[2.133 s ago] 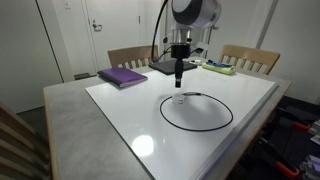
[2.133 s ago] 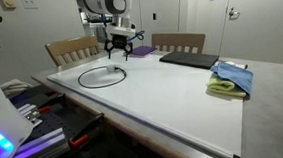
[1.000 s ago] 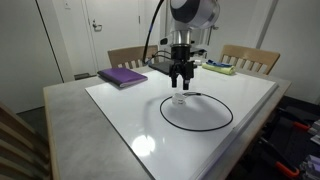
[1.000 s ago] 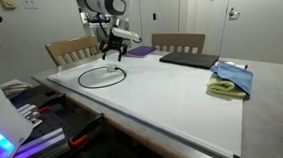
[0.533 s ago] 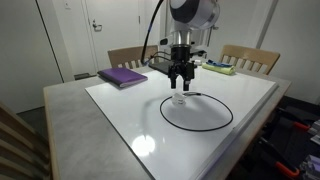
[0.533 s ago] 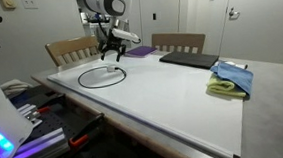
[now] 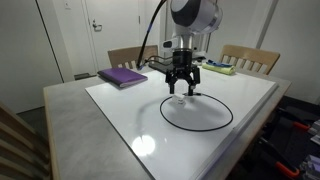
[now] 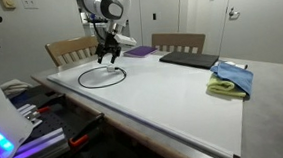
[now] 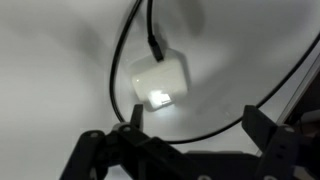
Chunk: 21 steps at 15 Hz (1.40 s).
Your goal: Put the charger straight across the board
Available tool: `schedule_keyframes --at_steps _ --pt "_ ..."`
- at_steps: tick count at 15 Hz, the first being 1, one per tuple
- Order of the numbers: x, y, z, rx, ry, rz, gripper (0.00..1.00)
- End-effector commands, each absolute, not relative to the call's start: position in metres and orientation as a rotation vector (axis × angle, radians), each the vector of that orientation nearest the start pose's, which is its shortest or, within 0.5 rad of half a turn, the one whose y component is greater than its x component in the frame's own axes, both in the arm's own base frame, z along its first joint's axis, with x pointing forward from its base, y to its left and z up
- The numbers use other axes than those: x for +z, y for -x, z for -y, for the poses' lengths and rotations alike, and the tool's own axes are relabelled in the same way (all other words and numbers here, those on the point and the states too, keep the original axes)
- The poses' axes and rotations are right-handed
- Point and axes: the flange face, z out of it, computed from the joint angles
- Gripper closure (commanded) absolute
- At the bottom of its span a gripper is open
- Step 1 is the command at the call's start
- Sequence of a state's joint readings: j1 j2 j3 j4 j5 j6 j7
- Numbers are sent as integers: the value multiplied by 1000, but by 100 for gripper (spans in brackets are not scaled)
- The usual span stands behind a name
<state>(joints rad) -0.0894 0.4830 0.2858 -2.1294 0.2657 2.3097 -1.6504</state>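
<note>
The charger's black cable (image 7: pixel 205 124) lies in a closed loop on the glossy white board (image 7: pixel 130 105), also visible in an exterior view (image 8: pixel 99 78). Its white plug block (image 9: pixel 160 80) sits at the loop's far edge. My gripper (image 7: pixel 181 91) hangs just above that plug, open, fingers spread to either side with nothing between them. In the wrist view the plug lies a little ahead of the gripper (image 9: pixel 195 118), and the cable curves away from it on both sides. The other exterior view shows the gripper (image 8: pixel 107 57) over the loop's back rim.
A purple book (image 7: pixel 123 76) lies on the board's far corner. A dark laptop (image 8: pixel 185 59) rests along the back edge, and a blue and green cloth (image 8: pixel 231 79) sits beside it. Wooden chairs (image 7: pixel 250 58) stand behind the grey table (image 7: pixel 70 120).
The gripper has come down closer to the plug block and turned about its axis, so its fingers now show spread apart. The cable loop has not moved.
</note>
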Motion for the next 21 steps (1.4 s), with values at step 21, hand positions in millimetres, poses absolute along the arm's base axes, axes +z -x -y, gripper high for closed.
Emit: schedule_keyframes --at_steps 21 --pt "153 -533 -112 -257 -1925 -2680 0"
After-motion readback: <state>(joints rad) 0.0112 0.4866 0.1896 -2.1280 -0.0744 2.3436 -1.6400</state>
